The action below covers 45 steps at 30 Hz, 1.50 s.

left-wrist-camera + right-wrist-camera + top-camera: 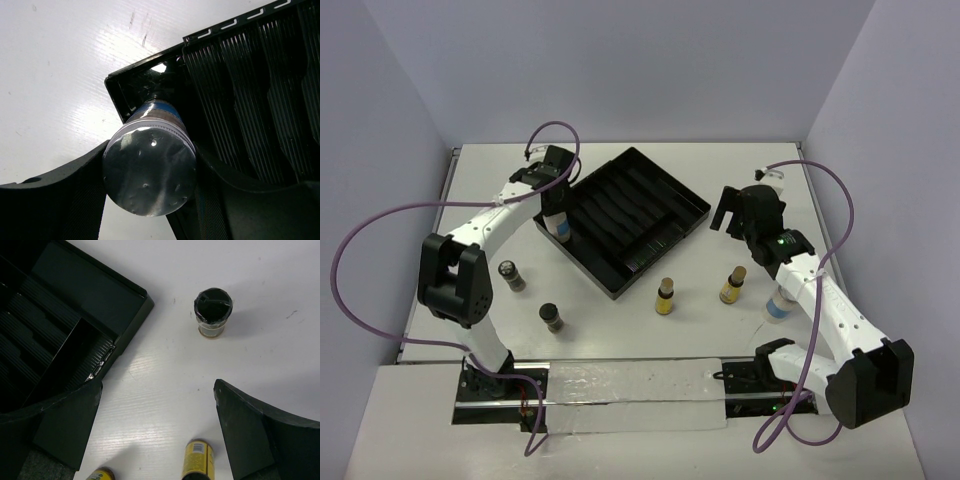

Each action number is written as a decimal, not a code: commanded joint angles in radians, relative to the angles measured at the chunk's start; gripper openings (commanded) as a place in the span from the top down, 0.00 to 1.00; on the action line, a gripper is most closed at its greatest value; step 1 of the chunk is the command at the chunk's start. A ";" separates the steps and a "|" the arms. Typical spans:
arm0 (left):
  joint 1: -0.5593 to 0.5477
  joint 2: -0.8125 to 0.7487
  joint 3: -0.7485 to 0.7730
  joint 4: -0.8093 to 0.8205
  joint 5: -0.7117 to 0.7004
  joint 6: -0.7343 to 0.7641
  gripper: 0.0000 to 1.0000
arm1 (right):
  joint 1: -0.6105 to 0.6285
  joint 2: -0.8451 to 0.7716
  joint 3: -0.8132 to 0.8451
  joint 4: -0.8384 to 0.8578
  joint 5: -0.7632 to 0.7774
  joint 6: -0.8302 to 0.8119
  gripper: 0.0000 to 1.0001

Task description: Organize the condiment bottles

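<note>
white-lid bottle (149, 172) clamped in left gripper (150, 196) at tray (250, 90) corner, prob to slot it in; right gripper (165, 427) wide open, empty.

White left arm (500, 218) and right arm (835, 315), black joints, black left gripper (558, 218) and right gripper (158, 390), purple cables (360, 250) looping off both, tiny green LED (782, 238) on right wrist.

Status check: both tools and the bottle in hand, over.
Left tool shut on white-lidded bottle at black tray corner. Right tool open, empty, above table. Nothing seen in the way.
</note>
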State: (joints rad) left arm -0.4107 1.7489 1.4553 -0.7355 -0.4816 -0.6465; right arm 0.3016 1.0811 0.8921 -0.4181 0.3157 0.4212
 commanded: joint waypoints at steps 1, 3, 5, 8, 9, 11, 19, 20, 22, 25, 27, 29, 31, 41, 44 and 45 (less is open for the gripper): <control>-0.005 -0.016 -0.018 0.084 -0.014 -0.024 0.83 | 0.004 -0.033 0.030 -0.009 0.014 0.003 0.00; -0.006 -0.011 -0.025 0.082 -0.010 -0.021 0.76 | 0.005 -0.035 0.030 -0.011 0.016 0.004 0.00; -0.008 -0.012 -0.030 0.077 -0.009 -0.018 0.63 | 0.005 -0.036 0.034 -0.015 -0.004 0.001 0.00; -0.011 -0.025 -0.029 0.071 -0.008 -0.013 0.30 | 0.005 -0.045 0.049 -0.026 -0.025 0.002 0.00; -0.012 -0.029 -0.024 0.067 -0.007 -0.008 0.18 | 0.005 -0.049 0.053 -0.031 -0.029 0.001 0.00; -0.017 -0.037 -0.006 0.053 -0.013 0.000 0.06 | 0.006 -0.061 0.060 -0.039 -0.033 -0.004 0.00; -0.107 -0.146 0.129 -0.011 -0.124 0.021 0.04 | 0.021 -0.111 0.125 -0.141 -0.018 -0.035 0.00; -0.120 -0.165 0.138 -0.005 -0.129 0.033 0.03 | 0.019 -0.116 0.127 -0.155 -0.008 -0.042 0.00; -0.143 -0.206 0.142 0.015 -0.134 0.058 0.03 | 0.020 -0.122 0.128 -0.188 0.018 -0.057 0.00; -0.163 -0.301 0.120 0.073 -0.117 0.083 0.04 | 0.022 -0.131 0.122 -0.237 0.044 -0.072 0.00; -0.165 -0.338 0.100 0.100 -0.100 0.093 0.04 | 0.021 -0.140 0.115 -0.261 0.046 -0.072 0.00; -0.163 -0.376 0.071 0.123 -0.083 0.105 0.04 | 0.024 -0.155 0.122 -0.324 0.008 -0.038 0.00; -0.165 -0.387 0.063 0.123 -0.092 0.102 0.04 | 0.031 -0.169 0.137 -0.359 -0.041 -0.004 0.00; -0.165 -0.400 0.018 0.128 -0.115 0.092 0.04 | 0.075 -0.183 0.087 -0.440 0.038 0.107 0.12; -0.164 -0.402 0.010 0.127 -0.126 0.095 0.04 | 0.094 -0.180 0.054 -0.439 0.030 0.133 0.15; -0.163 -0.401 0.008 0.125 -0.128 0.096 0.04 | 0.101 -0.176 0.044 -0.443 0.031 0.144 0.16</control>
State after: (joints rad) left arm -0.5751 1.3571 1.4659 -0.6331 -0.5798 -0.5640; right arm 0.3744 0.9058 0.9716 -0.8290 0.3265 0.5086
